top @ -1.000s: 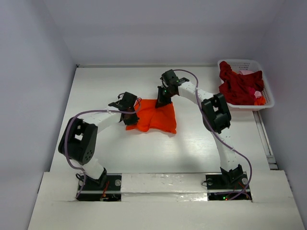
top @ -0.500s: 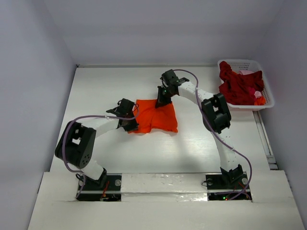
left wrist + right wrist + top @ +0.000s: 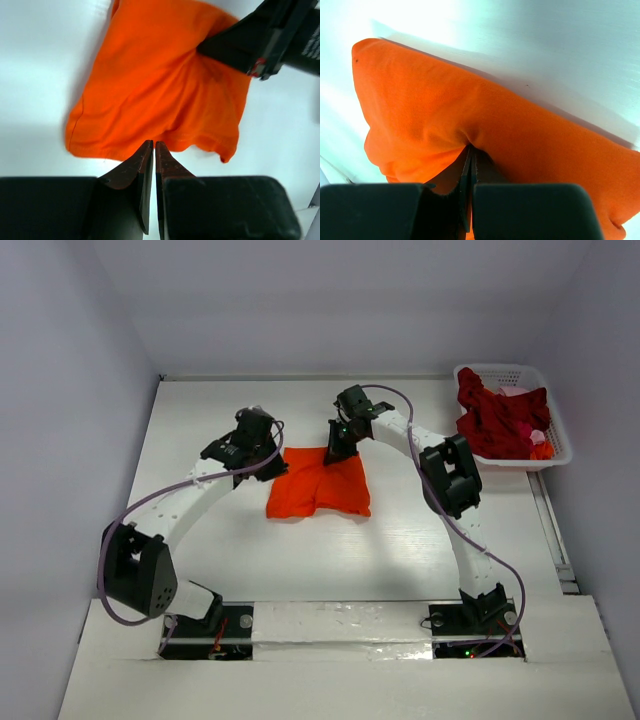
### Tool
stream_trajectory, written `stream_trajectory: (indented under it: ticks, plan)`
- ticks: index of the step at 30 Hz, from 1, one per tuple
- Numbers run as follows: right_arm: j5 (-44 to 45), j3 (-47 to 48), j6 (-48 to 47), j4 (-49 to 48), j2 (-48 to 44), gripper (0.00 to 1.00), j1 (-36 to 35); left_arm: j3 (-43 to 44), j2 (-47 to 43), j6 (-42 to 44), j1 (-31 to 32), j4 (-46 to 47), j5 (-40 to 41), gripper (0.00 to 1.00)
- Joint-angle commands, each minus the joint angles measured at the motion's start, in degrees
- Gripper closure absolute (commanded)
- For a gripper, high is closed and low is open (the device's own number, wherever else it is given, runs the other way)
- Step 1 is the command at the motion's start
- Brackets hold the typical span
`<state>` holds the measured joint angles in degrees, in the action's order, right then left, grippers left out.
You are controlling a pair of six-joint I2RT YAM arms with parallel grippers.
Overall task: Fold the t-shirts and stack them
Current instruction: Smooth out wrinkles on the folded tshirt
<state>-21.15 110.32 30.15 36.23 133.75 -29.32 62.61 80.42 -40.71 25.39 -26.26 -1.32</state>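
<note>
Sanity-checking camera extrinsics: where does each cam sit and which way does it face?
Top external: above and behind the bases, looking down at the table; left arm, right arm, orange t-shirt, basket.
Left wrist: on the left gripper, looking down past its shut fingers at the t-shirt; right gripper upper right.
Right wrist: on the right gripper, close on the cloth it pinches.
Shared: all see the orange t-shirt.

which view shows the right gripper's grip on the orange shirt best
Right wrist view: the right gripper is shut on a fold of the orange t-shirt. Top view shows it only at the shirt's far edge; left wrist, from outside.
</note>
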Motion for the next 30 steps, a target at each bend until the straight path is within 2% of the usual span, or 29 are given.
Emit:
stream_trajectory:
  ticks: [1,8,20,30]
  plan:
    - [1.7,1.2,-1.4,-0.2,-1.4,1.0,0.2,1.9,1.9,1.6,-0.3,-0.4,1.8,0.96]
    - [4.3,0.2,-3.8,0.7,-5.9,1.0,0.2,1.1,7.6,2.2,-0.8,9.4,-0.4,0.96]
    - [6.6,1.6,-6.0,3.8,-14.7,1.0,0.2,3.4,12.0,3.2,-0.8,12.0,-1.6,0.96]
    - [9.1,-12.0,-4.8,-1.5,-18.4,1.0,-0.4,4.2,17.0,3.2,-0.8,15.8,-1.7,0.96]
